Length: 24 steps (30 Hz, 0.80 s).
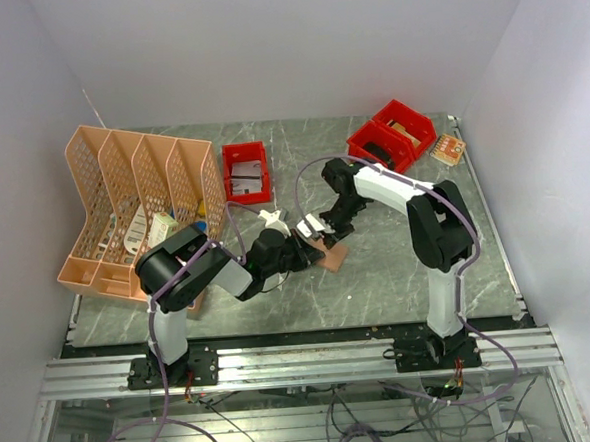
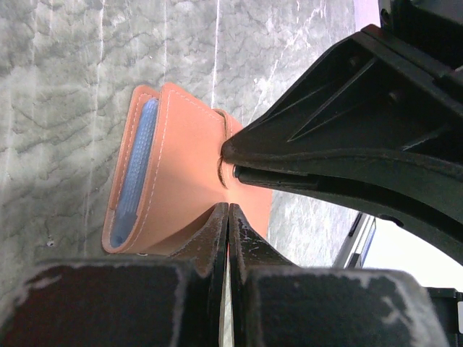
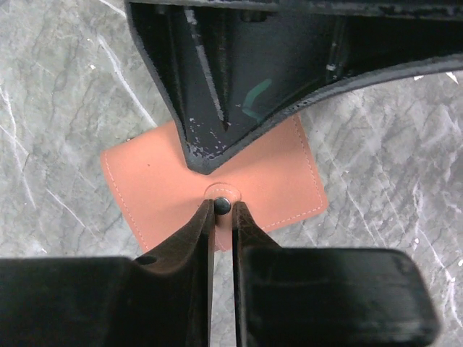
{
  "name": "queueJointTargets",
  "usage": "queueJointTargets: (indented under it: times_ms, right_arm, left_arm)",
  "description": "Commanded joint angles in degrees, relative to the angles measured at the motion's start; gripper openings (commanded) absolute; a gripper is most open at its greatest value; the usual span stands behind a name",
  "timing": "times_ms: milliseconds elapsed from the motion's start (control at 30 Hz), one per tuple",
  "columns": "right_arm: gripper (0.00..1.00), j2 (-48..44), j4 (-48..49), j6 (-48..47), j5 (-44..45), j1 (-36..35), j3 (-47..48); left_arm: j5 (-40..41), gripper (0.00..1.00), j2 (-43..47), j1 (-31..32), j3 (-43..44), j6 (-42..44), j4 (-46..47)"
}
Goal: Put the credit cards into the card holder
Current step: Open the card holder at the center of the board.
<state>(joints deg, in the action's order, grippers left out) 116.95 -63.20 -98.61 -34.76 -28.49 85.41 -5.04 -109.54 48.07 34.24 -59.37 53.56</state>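
This is a robotics lab test cell: the left arm [image 1: 178, 273] and the right arm [image 1: 438, 227] are bolted to an aluminium rail [image 1: 304, 362] along the near edge of a grey marble-patterned bench [image 1: 399, 280], and loose cables [image 1: 337, 419] hang in bundles below that rail. Plain white panels [image 1: 264, 43] wall the bench in along its left, far and right edges. On it stands a mix of office and workshop ware: a peach mesh file rack [image 1: 123, 196] at the left edge and red plastic bins [image 1: 246, 172] along the far edge.
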Motion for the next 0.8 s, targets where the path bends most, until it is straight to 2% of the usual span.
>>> queueJointTargets:
  times_ms: [0, 233, 500, 667, 767]
  right_arm:
    - [0.0, 1.7, 1.8, -1.6, 3.1, -1.0, -5.0]
    - [0.0, -2.5, 2.0, -3.5, -3.4, 0.0, -5.5]
    - [0.0, -6.9, 3.0, -5.0, -14.1, 7.0, -8.8]
    - [0.0, -8.4, 10.9, 3.8, -18.6, 11.2, -13.2]
    - [0.12, -9.3, 16.6, 11.4, -19.8, 12.7, -15.7]
  left_arm:
    - [0.9, 0.07, -4.6, -0.4, -1.9, 3.4, -11.4]
    - [2.0, 0.07, -4.0, -1.0, -2.3, 3.3, -14.3]
    - [2.1, 0.07, -3.8, -1.3, -1.9, 3.7, -15.6]
    - [1.5, 0.07, -1.3, -1.3, -0.8, 5.8, -17.4]
    - [0.9, 0.08, 0.9, -1.4, 0.6, 7.6, -18.8]
